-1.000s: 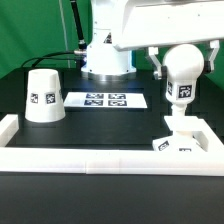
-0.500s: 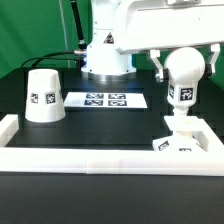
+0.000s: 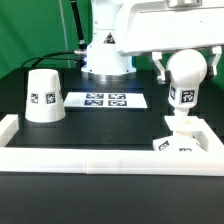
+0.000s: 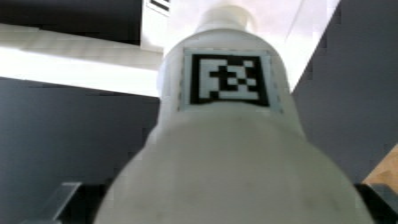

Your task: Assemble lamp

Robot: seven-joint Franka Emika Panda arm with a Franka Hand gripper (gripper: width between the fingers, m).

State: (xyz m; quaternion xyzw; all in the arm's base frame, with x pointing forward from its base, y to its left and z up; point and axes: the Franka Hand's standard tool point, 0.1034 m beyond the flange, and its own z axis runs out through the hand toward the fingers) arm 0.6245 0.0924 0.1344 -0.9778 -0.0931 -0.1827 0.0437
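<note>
The counter [image 3: 120,125] is matte black, with a low white rail [image 3: 110,166] along the front edge that turns up both sides. Behind it there's a green wall [image 3: 30,30] on the exterior view's left, and a black cable [image 3: 62,52] trails down toward the arm's foot.

Going left to right in the exterior view: the shade [image 3: 44,95] sits wide end down, right beside the marker board's left end, with two tags facing the camera. Next is the marker board [image 3: 105,100], flat on the counter just in front of the arm's [image 3: 105,45] round pedestal. Nothing sits between the shade and the rest.

Over on the right, the gripper [image 3: 186,66] is closed on the bulb [image 3: 185,92], with a dark finger on each side of the round top. The bulb is upright, tag toward the camera, and its narrow stem comes down onto the middle of the base [image 3: 188,143]. I can't tell if it's actually seated. The base lies flat in the front right corner, just beside the rail.

In the wrist view the bulb [image 4: 222,150] pretty much fills the picture, tag above centre, with dark counter on either side.
</note>
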